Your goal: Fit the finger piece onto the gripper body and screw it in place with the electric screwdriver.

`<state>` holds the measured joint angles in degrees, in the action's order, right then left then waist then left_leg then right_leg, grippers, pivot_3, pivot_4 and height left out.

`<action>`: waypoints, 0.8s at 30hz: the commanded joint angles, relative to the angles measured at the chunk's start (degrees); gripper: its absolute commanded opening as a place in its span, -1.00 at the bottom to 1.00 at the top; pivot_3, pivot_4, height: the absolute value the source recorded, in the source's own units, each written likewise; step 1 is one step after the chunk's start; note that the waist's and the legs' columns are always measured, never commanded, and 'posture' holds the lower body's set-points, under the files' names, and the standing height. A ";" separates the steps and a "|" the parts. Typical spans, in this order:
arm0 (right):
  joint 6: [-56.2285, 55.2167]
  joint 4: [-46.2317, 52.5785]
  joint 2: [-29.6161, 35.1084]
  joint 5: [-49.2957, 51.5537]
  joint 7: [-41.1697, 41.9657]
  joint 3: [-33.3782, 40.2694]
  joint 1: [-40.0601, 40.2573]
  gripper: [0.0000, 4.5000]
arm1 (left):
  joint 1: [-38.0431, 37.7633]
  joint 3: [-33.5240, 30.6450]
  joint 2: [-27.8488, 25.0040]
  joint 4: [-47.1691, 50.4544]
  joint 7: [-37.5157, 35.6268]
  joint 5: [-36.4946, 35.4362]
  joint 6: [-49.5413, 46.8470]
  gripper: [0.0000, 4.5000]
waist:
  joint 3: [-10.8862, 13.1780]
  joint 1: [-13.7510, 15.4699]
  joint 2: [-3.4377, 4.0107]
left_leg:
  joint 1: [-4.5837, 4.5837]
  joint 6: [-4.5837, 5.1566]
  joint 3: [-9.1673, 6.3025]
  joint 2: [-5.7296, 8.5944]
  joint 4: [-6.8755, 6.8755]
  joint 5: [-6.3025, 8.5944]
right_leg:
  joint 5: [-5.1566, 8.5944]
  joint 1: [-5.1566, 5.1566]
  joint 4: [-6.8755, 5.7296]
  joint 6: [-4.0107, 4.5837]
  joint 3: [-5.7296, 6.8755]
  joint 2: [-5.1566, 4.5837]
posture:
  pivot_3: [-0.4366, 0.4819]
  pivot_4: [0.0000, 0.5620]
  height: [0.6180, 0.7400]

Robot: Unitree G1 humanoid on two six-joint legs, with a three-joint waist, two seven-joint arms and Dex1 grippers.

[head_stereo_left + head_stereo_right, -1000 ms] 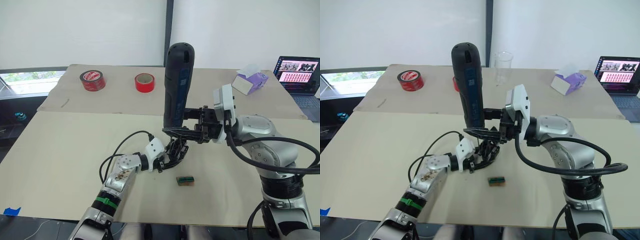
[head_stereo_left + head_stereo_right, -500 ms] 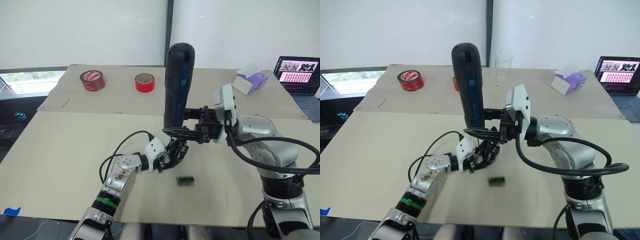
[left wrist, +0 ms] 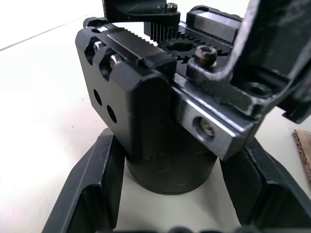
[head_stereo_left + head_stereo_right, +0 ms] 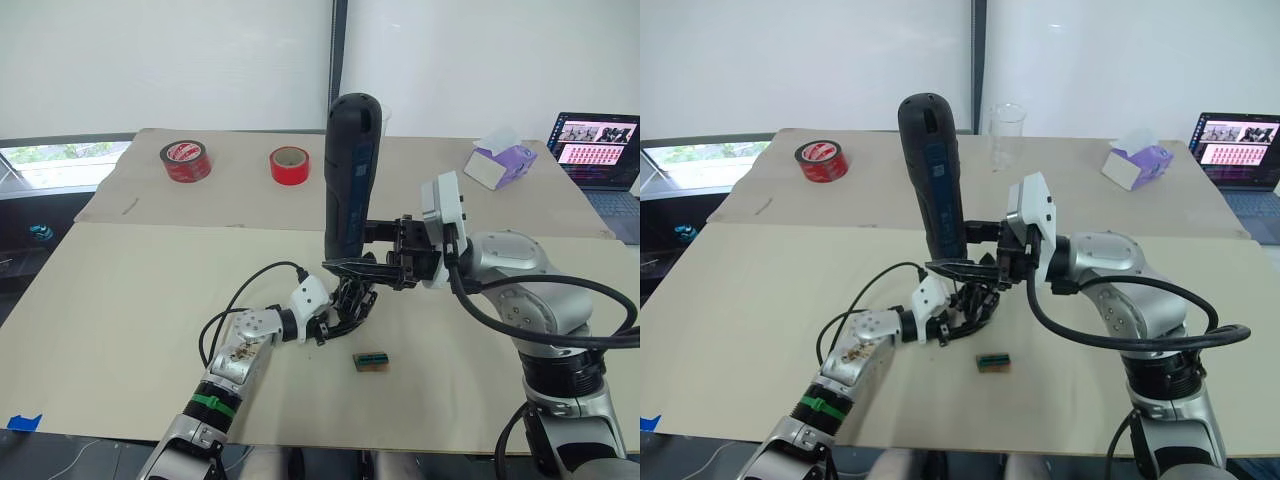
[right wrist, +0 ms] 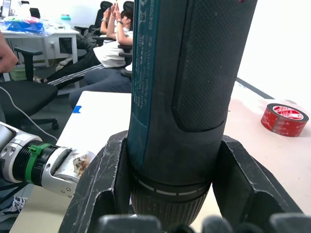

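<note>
On the far part of the surface (image 4: 760,290) you have one container, a clear glass (image 4: 1007,135) standing upright; nothing shows inside it. Near it to the right sits a purple tissue box (image 4: 1137,163) with a white tissue sticking out of its top.

Your right gripper (image 4: 345,262) has its jaws pinching the electric screwdriver (image 4: 347,170) low on its barrel; in the right wrist view the two fingers (image 5: 104,184) press against either side of the body just above the collar. The tool's long axis runs nearly vertical, rounded end up, bit end down toward the gripper body (image 4: 352,300), and the top leans slightly to the left. The bit itself is hidden behind the jaws, so you cannot tell whether it touches a screw.

The gripper body sits on the surface near the middle, directly under the screwdriver. Your left gripper (image 3: 167,194) has its jaws spread around the round base, one finger on each side; whether they touch it is not clear. The finger piece cannot be told apart from the rest of the black assembly.

A small green-brown block (image 4: 371,360) lies just near and right of the gripper body. Two red tape rolls (image 4: 186,160) lie at the far left.

Compared with a second ago, the screwdriver's top has tipped a little further left, and the right wrist has shifted slightly left with it.
</note>
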<state>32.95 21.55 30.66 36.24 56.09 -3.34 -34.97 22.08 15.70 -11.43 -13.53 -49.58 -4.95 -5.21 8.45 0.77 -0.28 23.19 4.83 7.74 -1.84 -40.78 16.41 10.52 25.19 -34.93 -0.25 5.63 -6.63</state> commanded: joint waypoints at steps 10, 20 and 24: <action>0.25 2.10 -0.21 2.74 -0.98 2.22 -2.43 -0.14 | -2.26 1.66 0.05 -2.41 -0.59 0.16 -1.89 0.04 | 0.00 -0.01 0.00 | 0.00 0.00 0.00 0.00 0.00 0.00 | 0.00 0.00 0.00 0.00 0.00 0.00 | -0.05 -0.47 1.00; 0.65 1.75 0.47 3.15 -0.81 2.23 -3.49 -0.14 | -2.12 1.71 0.13 -2.63 -0.63 0.19 -1.85 0.04 | 0.00 0.00 0.00 | 0.00 0.00 0.00 0.00 0.01 0.00 | 0.00 0.00 0.01 0.00 0.00 -0.02 | -0.05 -0.47 1.00; -0.13 1.59 0.83 2.12 -0.21 1.78 -2.94 -0.14 | -2.14 1.74 0.13 -2.82 -0.63 0.27 -1.68 0.04 | 0.00 0.00 0.00 | 0.00 0.00 -0.01 0.00 0.01 0.00 | 0.00 0.01 0.01 0.00 0.00 -0.02 | -0.05 -0.47 1.00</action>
<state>34.53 21.51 31.17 37.26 55.54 -3.35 -37.00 22.04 15.69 -11.40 -13.52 -49.56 -4.96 -5.21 8.45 0.76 -0.28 23.20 4.83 7.74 -1.84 -40.77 16.41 10.52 25.19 -34.92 -0.25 5.64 -6.65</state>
